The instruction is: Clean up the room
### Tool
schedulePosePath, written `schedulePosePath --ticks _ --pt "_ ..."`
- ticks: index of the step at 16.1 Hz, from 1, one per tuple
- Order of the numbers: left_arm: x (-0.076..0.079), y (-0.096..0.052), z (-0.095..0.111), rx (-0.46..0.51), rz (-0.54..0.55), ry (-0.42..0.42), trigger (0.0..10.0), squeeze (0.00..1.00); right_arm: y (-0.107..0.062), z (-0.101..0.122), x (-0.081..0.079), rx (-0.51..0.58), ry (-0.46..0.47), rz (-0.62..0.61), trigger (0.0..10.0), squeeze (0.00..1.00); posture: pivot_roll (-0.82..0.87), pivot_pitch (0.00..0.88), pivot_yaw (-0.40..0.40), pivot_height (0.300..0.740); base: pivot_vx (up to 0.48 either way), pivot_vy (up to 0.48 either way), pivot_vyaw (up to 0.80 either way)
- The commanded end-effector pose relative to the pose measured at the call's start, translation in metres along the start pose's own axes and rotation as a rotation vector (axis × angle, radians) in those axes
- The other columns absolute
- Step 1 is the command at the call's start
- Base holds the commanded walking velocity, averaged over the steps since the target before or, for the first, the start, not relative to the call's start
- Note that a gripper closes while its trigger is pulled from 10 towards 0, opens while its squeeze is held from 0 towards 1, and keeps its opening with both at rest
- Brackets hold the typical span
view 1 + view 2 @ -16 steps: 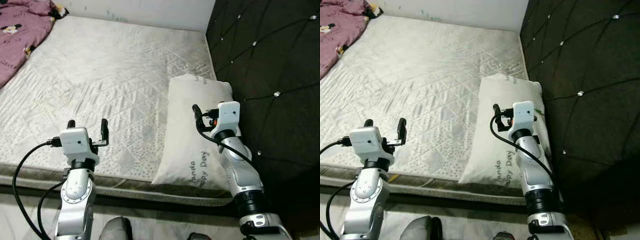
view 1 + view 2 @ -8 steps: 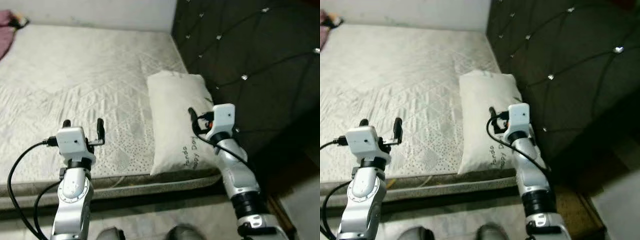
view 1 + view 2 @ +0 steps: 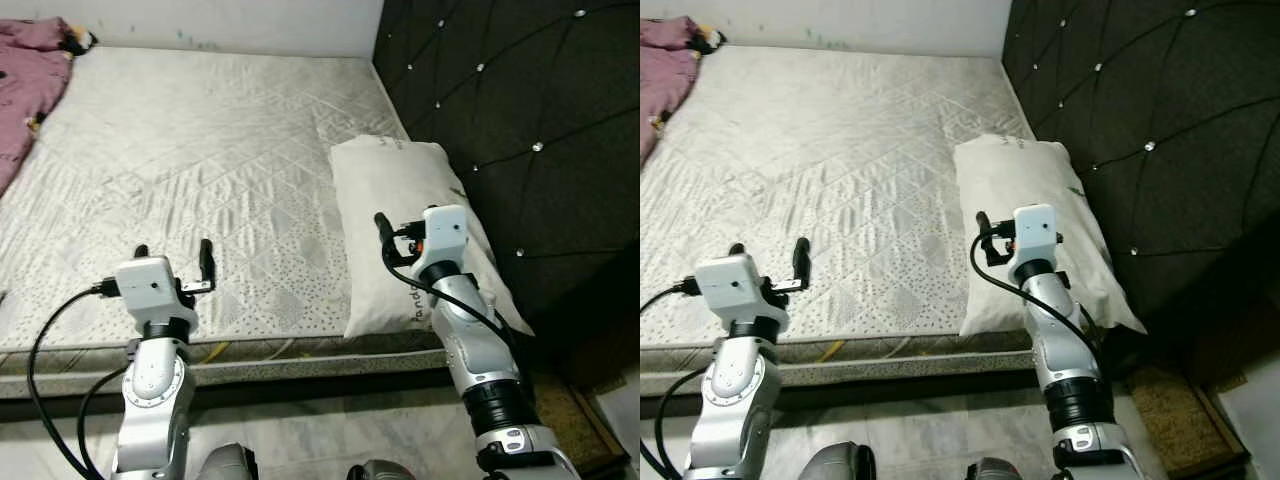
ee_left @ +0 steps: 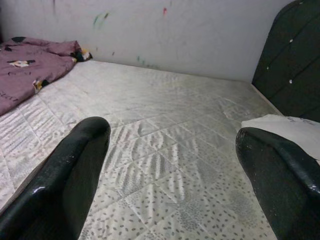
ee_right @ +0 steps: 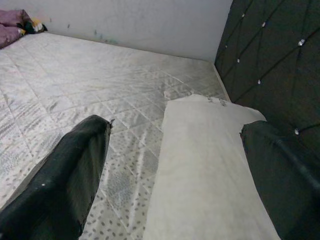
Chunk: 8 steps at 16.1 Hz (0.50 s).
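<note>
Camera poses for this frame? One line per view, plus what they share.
Left eye: head, looking forward and down at the mattress, pillow and headboard; both silver arms show, left tool and right tool raised.
Right eye: stereo twin, same scene.
Left wrist: along its open black fingers, facing across the mattress toward the wall and purple blanket.
Right wrist: along its open fingers, over the pillow, headboard beside it.
Shared: both wrist views see mattress, wall, pillow and headboard.

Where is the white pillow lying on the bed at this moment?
In the left eye view, the white pillow lies on the right side of the mattress, against the dark tufted headboard, just beyond the right gripper.
</note>
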<state>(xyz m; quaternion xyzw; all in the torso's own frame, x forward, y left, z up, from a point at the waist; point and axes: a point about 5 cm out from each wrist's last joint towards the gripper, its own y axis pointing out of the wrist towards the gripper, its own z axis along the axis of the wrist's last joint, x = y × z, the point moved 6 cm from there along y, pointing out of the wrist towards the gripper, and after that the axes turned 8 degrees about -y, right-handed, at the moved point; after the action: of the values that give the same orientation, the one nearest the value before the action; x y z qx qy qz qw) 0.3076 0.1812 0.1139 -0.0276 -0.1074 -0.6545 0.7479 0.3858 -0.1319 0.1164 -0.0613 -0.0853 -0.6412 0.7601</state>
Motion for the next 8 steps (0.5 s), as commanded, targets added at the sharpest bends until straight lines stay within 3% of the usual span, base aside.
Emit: schedulePosePath --ticks 1,8 --pt "0.002 -0.0002 -0.0006 -0.005 -0.006 -0.009 10.0 0.0 -0.0009 -0.0022 0.0081 -0.007 0.001 -0.021 10.0 0.0 0.0 0.084 -0.059 0.74 0.0 0.0 0.0" --pt "0.0032 0.0018 0.0018 0.002 -0.023 0.013 10.0 0.0 -0.0015 -0.0027 0.0069 -0.009 0.0 -0.021 10.0 0.0 -0.01 0.086 -0.055 0.74 0.0 0.0 0.0"
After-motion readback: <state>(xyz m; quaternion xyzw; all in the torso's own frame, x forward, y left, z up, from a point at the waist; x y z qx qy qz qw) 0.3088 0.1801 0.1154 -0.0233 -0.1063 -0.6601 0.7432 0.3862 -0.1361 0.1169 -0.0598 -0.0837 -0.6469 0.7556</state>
